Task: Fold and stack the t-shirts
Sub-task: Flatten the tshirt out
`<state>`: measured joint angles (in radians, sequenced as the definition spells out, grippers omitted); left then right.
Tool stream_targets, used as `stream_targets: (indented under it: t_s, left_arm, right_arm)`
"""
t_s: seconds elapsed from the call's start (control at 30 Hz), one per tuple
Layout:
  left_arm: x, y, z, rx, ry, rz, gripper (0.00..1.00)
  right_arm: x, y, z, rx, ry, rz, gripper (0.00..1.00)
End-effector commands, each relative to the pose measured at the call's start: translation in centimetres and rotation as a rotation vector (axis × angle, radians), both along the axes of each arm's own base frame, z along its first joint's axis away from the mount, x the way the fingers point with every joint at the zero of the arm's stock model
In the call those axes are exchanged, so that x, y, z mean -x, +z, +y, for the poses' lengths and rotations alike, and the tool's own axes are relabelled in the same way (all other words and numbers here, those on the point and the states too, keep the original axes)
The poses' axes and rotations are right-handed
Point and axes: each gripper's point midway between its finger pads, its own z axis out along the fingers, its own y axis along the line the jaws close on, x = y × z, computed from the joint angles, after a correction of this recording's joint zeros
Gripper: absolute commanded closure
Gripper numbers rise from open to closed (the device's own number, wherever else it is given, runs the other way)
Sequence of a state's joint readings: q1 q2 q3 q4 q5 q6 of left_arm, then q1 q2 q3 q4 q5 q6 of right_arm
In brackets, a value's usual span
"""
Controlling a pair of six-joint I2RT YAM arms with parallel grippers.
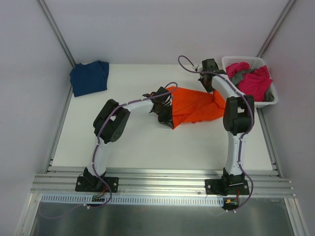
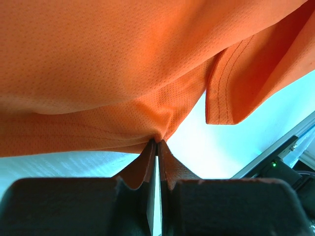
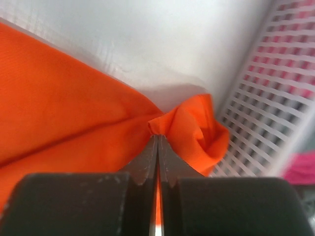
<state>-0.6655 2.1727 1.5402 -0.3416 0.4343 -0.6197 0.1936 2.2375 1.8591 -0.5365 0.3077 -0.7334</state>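
Note:
The bright orange t-shirt [image 1: 194,105] lies bunched between my two grippers, mostly on the table. My left gripper [image 1: 168,118] is shut on its left edge; in the left wrist view the jaws [image 2: 157,143] pinch a fold of orange cloth [image 2: 123,64], and a hemmed edge [image 2: 221,98] lies beside it. My right gripper [image 1: 209,88] is shut on the shirt's right end, next to the basket; the right wrist view shows its tips [image 3: 158,136] closed on a crumpled orange corner [image 3: 202,132]. A navy blue t-shirt [image 1: 89,77] lies folded at the far left corner.
A white slotted basket [image 1: 231,60] stands at the far right, holding magenta pink [image 1: 256,81] and grey [image 1: 238,76] shirts; its wall [image 3: 275,98] is close to my right fingers. Metal rails run along the table's sides and near edge [image 1: 162,184].

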Motion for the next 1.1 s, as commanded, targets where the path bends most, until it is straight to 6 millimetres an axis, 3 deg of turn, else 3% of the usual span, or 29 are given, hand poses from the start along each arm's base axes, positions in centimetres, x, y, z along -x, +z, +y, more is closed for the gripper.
stream_targets:
  t_s: [0.0, 0.03, 0.1, 0.13, 0.23, 0.37, 0.4, 0.43, 0.5, 0.53, 0.6, 0.63, 0.73, 0.9, 1.03, 1.07]
  left_arm:
    - [-2.0, 2.5, 1.1, -0.005, 0.014, -0.089, 1.0]
    - [-2.4, 2.8, 1.3, -0.008, 0.004, -0.114, 1.0]
    - [-3.8, 4.0, 2.4, -0.012, 0.026, -0.162, 1.0]
    - [-4.5, 5.2, 2.8, -0.006, 0.012, -0.21, 1.0]
    - [-7.6, 8.0, 5.2, -0.015, 0.02, -0.332, 1.0]
    - [-12.9, 16.0, 10.5, -0.015, 0.082, -0.562, 1.0]
    - [-14.6, 17.5, 13.1, -0.026, 0.124, -0.604, 1.0]
    - [-15.9, 21.0, 14.3, -0.02, 0.137, -0.693, 1.0]
    - [-17.2, 24.0, 16.8, -0.027, 0.173, -0.762, 1.0]
    - [-18.1, 26.8, 18.8, -0.023, 0.201, -0.824, 1.0]
    - [-18.3, 29.2, 20.2, -0.013, 0.214, -0.872, 1.0]
    - [-18.1, 31.5, 21.2, -0.007, 0.215, -0.928, 1.0]
    - [-16.9, 34.7, 22.3, 0.001, 0.214, -0.998, 1.0]
    - [-14.8, 38.4, 23.2, 0.043, 0.212, -1.064, 1.0]
    - [-11.4, 42.4, 23.9, 0.023, 0.173, -1.194, 1.0]
    - [-10.7, 42.8, 24.1, 0.01, 0.172, -1.211, 1.0]
  right_arm:
    - [0.2, 11.1, 0.8, -0.077, -0.026, -0.218, 0.99]
    - [0.6, 13.6, 1.0, -0.09, -0.02, -0.267, 1.0]
    - [1.3, 15.8, 2.1, -0.109, 0.007, -0.302, 0.99]
    - [2.0, 17.9, 2.3, -0.124, 0.014, -0.34, 0.99]
    - [3.4, 20.2, 3.2, -0.147, 0.032, -0.378, 0.99]
    - [5.6, 24.6, 2.8, -0.162, 0.047, -0.464, 0.99]
    - [5.9, 25.1, 2.4, -0.148, 0.04, -0.478, 0.99]
    - [6.2, 25.9, 1.9, -0.143, 0.033, -0.5, 0.99]
    - [7.1, 27.9, 0.9, -0.137, 0.015, -0.556, 0.99]
    - [7.4, 28.4, 0.6, -0.135, 0.011, -0.569, 1.0]
    - [8.4, 29.8, -0.3, -0.126, 0.0, -0.602, 0.99]
    - [8.7, 30.2, -0.3, -0.126, 0.002, -0.611, 0.99]
    - [10.0, 31.9, -1.8, -0.102, -0.022, -0.658, 1.0]
    - [12.2, 35.8, -3.3, -0.113, -0.051, -0.763, 0.99]
    - [15.1, 39.9, -3.6, -0.179, -0.049, -0.875, 0.99]
    - [16.6, 41.5, -3.7, -0.203, -0.047, -0.919, 0.99]
